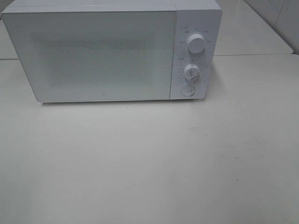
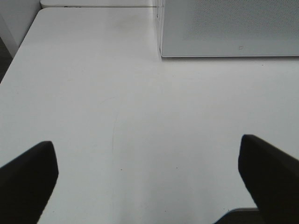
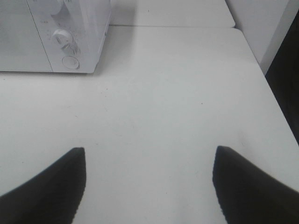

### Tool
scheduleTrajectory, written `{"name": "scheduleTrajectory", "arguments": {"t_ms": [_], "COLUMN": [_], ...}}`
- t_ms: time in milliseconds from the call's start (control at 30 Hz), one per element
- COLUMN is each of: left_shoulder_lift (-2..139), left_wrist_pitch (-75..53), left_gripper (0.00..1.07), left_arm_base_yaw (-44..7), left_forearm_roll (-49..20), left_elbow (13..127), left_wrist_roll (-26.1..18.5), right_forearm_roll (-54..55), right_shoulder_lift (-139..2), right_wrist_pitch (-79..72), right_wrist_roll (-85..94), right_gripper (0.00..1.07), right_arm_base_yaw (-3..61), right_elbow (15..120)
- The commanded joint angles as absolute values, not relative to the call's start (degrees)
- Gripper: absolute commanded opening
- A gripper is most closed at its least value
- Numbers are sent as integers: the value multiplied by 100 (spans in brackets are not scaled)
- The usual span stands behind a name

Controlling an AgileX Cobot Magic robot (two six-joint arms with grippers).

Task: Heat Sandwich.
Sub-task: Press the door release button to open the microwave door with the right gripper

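The left claw hangs over the white tabletop. Its two dark fingers are spread wide with nothing between them; only the pale surface, marked by a faint curved scratch, shows in the gap. Ahead of it stands the left front corner of a white microwave, which sits at the back of the tabletop with its door shut flat against the body. The door's speckled window lets nothing behind it be made out. To the right of the door runs the control panel, with an upper knob, a lower knob beneath it and a round button at the foot. Farther right, the right claw is likewise poised above the tabletop, fingers parted and gripping nothing, well short of the microwave's control side. Behind the microwave on the right, a seam divides the tabletop from a second panel. The sandwich appears in none of the three views — where it lies cannot be told.
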State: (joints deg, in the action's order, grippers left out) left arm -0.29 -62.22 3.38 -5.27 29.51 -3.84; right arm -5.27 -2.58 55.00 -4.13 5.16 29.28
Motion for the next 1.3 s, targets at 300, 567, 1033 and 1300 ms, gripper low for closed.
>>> {"name": "scheduleTrajectory", "arguments": {"t_ms": [300,567,1033,1300], "left_shoulder_lift": [-120,-120,-120,-120], "left_wrist_pitch": [-6159,-6159,-6159,-6159], "left_gripper": [98,98,98,98], "left_arm_base_yaw": [304,304,304,304], "left_forearm_roll": [-556,-556,-556,-556], "left_elbow": [2956,2956,2956,2956], "left_wrist_roll": [-372,-372,-372,-372], "right_forearm_roll": [-384,-413,-390,-413], "right_shoulder_lift": [-1392,-2045,-3466,-4458], "right_wrist_pitch": [4664,3547,1627,395], "right_wrist_roll": [-453,-453,-464,-464], "right_gripper": [69,69,69,69], "right_arm_base_yaw": [487,487,487,487], "right_elbow": [3002,2819,2704,2704]}}
